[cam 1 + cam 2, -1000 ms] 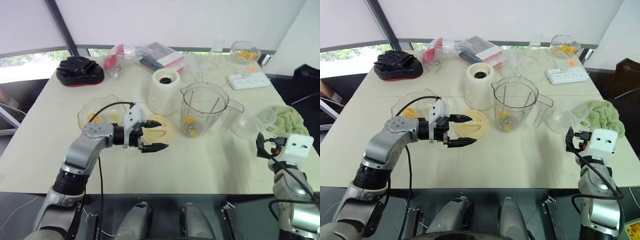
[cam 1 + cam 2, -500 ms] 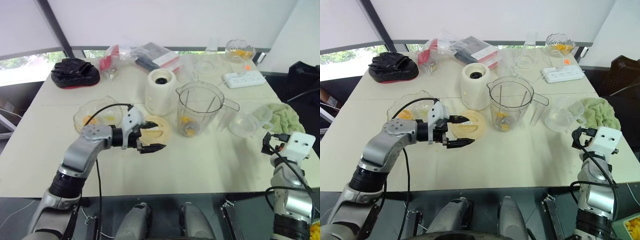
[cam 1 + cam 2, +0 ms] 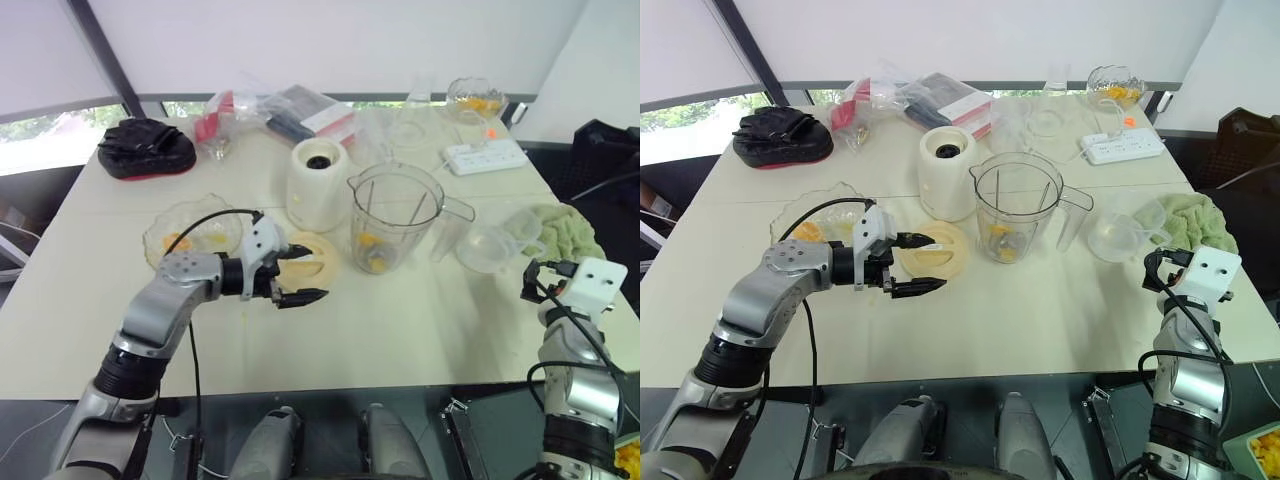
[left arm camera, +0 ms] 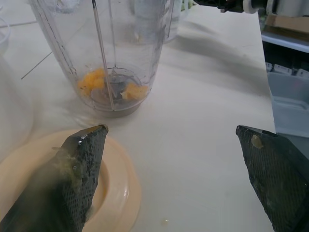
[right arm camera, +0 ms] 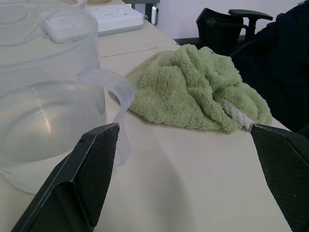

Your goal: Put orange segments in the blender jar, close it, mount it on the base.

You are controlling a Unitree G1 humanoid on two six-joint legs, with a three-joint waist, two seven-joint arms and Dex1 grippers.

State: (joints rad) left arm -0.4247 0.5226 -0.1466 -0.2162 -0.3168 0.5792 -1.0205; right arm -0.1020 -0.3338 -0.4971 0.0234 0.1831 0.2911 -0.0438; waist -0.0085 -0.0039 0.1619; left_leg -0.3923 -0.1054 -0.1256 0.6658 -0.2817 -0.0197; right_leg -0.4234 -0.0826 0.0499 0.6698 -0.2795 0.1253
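Seen from the head camera, the left gripper (image 3: 308, 272) hangs low over the cream table (image 3: 420, 320) at centre-left of the frame. Its two black fingers are spread wide and hold nothing. The upper finger lies above the round, pale-yellow lid (image 3: 322, 258), which rests flat just left of the blender jar (image 3: 400, 215). That clear, ribbed jar stands upright at centre frame, uncapped, with the white cylindrical base (image 3: 318, 185) just behind it to the upper left. A scalloped glass dish (image 3: 190, 230) sits left of the lid. At lower right, the right gripper (image 3: 535, 278) hangs near the table's right side, empty.

From the left wrist, the mesh-textured fingers (image 4: 77, 179) stand far apart. One overlaps the smooth lid's rim, though contact cannot be told. Pulpy orange segments (image 4: 94, 79) lie at the bottom of the jar.

From the right wrist, the fingers (image 5: 87, 169) gape wide over bare tabletop. A fluffy green towel (image 5: 193, 87) lies beyond them, with a translucent plastic jug (image 5: 48, 96) beside it and a white power strip (image 5: 116, 17) farther back.
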